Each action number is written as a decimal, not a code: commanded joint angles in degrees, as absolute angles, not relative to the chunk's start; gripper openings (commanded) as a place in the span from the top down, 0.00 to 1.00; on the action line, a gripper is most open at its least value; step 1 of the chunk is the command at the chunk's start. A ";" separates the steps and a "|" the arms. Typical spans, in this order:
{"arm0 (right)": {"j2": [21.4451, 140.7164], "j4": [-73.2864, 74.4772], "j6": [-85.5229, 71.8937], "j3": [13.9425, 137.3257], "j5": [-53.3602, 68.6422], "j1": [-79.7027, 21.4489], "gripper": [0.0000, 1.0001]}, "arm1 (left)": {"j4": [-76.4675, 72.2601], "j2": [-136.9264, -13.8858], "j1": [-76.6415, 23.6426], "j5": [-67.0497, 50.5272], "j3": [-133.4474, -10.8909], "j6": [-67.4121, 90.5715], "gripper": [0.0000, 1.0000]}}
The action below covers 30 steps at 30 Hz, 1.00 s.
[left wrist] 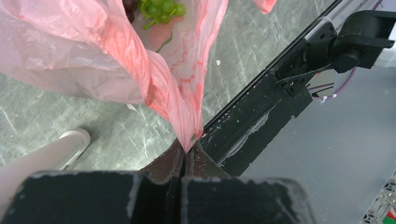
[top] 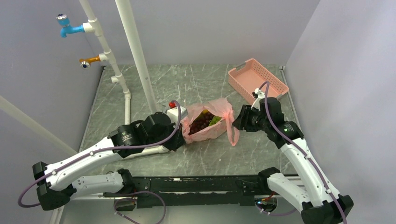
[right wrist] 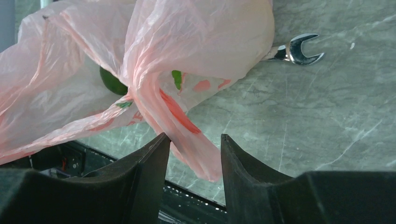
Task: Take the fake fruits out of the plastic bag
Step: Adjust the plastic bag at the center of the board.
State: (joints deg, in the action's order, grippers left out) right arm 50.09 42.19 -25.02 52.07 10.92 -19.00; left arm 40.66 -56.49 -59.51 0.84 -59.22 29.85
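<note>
The plastic bag [top: 208, 122] is lying crumpled near the middle of the grey marbled surface [top: 187, 84], its mouth gaping upward. Inside it, a dark red-purple grape bunch [top: 201, 122] is showing through the opening, a light green grape bunch [left wrist: 161, 8] is sitting beside it in the left wrist view, and a round green fruit [right wrist: 112, 81] is pressing against the thin film in the right wrist view (the other fruits cannot be told apart).

At the bag's 8 o'clock edge, the left pincer [left wrist: 185, 150] is squeezing together on a gathered fold of the pink plastic. At its 3 o'clock side, the right pincer [right wrist: 194, 140] is standing with its fingers apart, a twisted strip of the bag hanging down between them without being clamped.

An open-end wrench [right wrist: 299, 50] is poking its chrome head out from under the bag. A pink slotted basket [top: 257, 83] is resting at the bag's 2 o'clock, well apart. White pipes [top: 137, 56] are rising at 11 o'clock.
</note>
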 commanded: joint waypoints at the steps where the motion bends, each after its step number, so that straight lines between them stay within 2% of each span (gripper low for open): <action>1: 49.11 39.51 -25.07 51.26 16.28 -19.33 0.54 | 37.18 -55.46 -59.93 -0.84 -59.36 31.29 1.00; 5: 46.31 31.61 -27.87 45.30 22.19 -20.35 0.52 | 36.15 -56.13 -59.94 -1.62 -59.63 30.88 1.00; 7: 46.95 31.80 -28.56 44.58 20.54 -20.38 0.57 | 36.82 -57.04 -60.03 -1.44 -60.36 30.45 1.00; 9: 47.92 32.65 -29.26 44.72 19.62 -20.35 0.71 | 37.63 -57.89 -60.07 -1.03 -60.92 30.10 1.00; 11: 47.90 31.63 -30.74 44.46 20.70 -20.39 0.93 | 38.11 -58.56 -60.16 -0.71 -60.95 29.76 1.00; 12: 47.48 30.75 -31.89 44.25 21.17 -20.39 1.00 | 38.10 -58.66 -60.20 -0.57 -60.67 29.71 1.00; 15: 44.93 30.23 -34.89 45.45 17.74 -20.15 1.00 | 37.77 -58.52 -60.36 -0.18 -58.56 29.70 1.00; 19: 42.59 35.91 -38.77 51.74 5.94 -19.23 1.00 | 36.59 -57.40 -60.40 -0.15 -53.73 30.84 1.00; 25: 43.28 39.05 -40.21 55.96 2.11 -15.24 1.00 | 35.99 -55.63 -61.02 -0.87 -48.62 32.48 1.00; 30: 46.04 42.71 -34.95 58.31 -1.67 -13.73 1.00 | 35.17 -54.38 -62.51 -1.44 -47.60 33.39 1.00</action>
State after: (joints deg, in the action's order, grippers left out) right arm 44.31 39.99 -38.48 54.76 5.98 -15.03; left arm 35.97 -56.58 -61.36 -0.27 -47.99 31.77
